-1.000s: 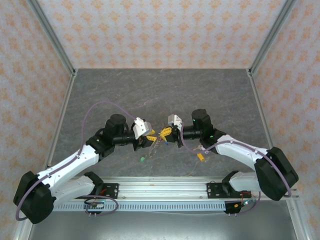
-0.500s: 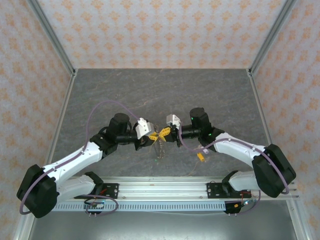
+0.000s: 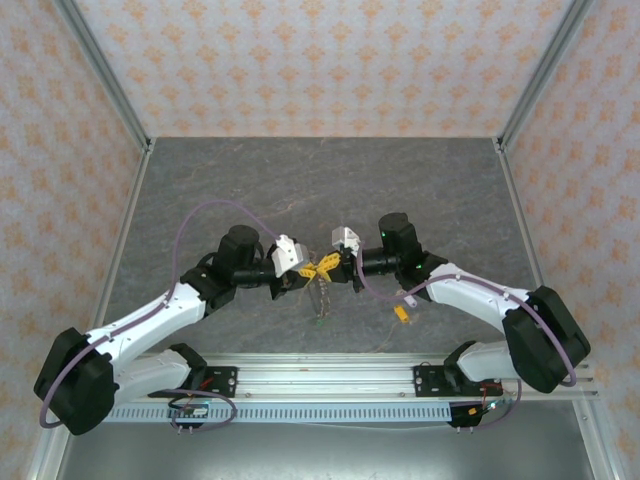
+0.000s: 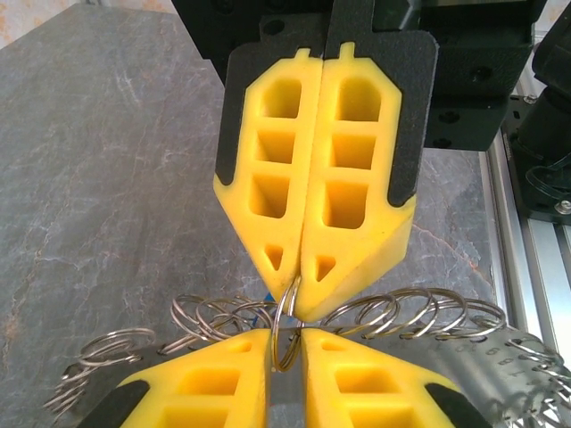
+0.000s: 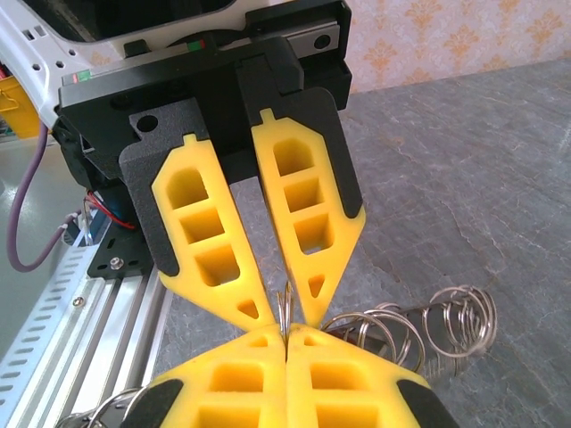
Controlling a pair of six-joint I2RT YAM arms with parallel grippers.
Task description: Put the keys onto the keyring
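Top external view: the left gripper (image 3: 308, 271) and right gripper (image 3: 331, 265) are meeting tip to tip above the grey stone-patterned table (image 3: 300, 180), with the thin silvery wire-loop keyring (image 3: 320, 298) hanging beneath them. A small yellow-headed key (image 3: 402, 313) is lying to its right, well apart, but threading is seemingly already begun. Left wrist view: the right gripper's yellow fingers (image 4: 357, 178) are pressing together on one loop. Right wrist view: the left gripper's fingers (image 5: 210, 241) are standing narrowly apart around that loop; pinching or not, I cannot tell.
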